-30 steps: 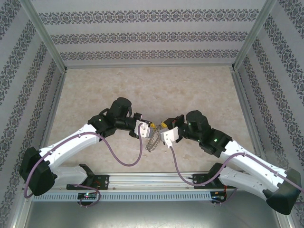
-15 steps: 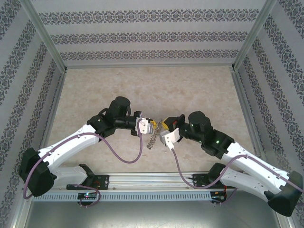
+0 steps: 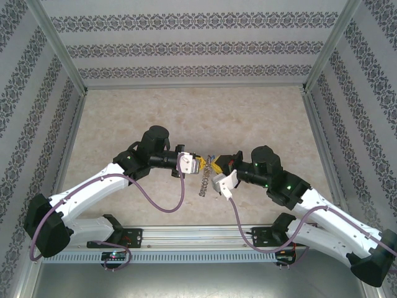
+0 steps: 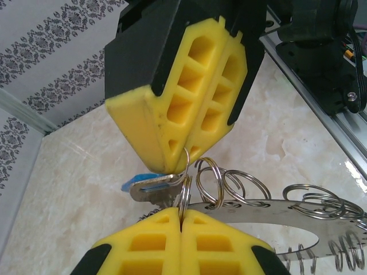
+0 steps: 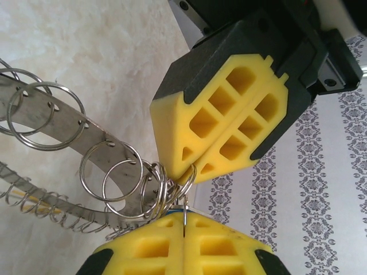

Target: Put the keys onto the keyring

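We are finding the left gripper point(image 3: 200, 162) and the right gripper point(image 3: 214, 165) meeting tip to tip above the middle of the table point(image 3: 186, 112), as seen from overhead. The keyring point(image 3: 203, 184) is hanging between them, turned edge-on to that camera; we cannot tell whether its lower end is touching the tabletop.

On the left wrist camera, the left gripper's yellow fingers point(image 4: 143, 246) are pressing fully together. A thin wire loop point(image 4: 182, 193) of the keyring is running into the seam between them, so this gripper is clamping the keyring by that loop. The right gripper is facing it from above, its jaws likewise closed tight and pinching another loop at their very tip.

The keyring's flat metal band point(image 4: 275, 211) is stretching away to the right of the left fingertips, with more loops threaded through its holes.

The blue key point(image 4: 140, 179) is sitting just beside the left fingertips, touching the cluster of loops. We cannot tell whether it is threaded onto a loop or merely resting against them
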Available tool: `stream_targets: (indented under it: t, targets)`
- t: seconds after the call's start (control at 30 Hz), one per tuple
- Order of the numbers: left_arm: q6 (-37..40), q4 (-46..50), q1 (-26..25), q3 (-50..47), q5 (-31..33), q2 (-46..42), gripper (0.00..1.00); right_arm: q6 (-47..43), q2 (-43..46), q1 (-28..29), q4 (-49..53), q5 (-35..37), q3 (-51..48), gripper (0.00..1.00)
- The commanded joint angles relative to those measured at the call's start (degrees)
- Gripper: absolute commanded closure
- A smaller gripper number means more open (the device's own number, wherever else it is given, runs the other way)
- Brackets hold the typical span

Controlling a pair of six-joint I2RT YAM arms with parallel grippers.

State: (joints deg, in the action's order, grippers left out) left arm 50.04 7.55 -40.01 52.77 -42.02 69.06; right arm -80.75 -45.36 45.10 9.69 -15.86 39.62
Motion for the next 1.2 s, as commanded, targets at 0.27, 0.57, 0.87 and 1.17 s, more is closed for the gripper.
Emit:
stream_targets:
  t: [0.27,0.57,0.87,1.17]
  targets:
    - [0.0,-1.5,0.6,0.0,-5.0,-1.8,1.0,0.2,0.1,0.0,-0.8,0.6,-0.1,1.0]
    - [0.2,-0.2,0.7,1.0,-6.5,-2.6,1.0,0.8,2.3,-1.4,-0.3,-0.3,-1.2,1.0]
    - [-1.9,-2.5,0.7,1.3,-6.1,-2.1,1.0,-1.3,2.3,-0.3,0.5,-1.1,-1.2,1.0]
    - [-2.8,-2.9,0.7,1.5,-5.9,-2.2,1.0,-3.7,1.7,1.2,0.4,0.9,-1.6,1.0]
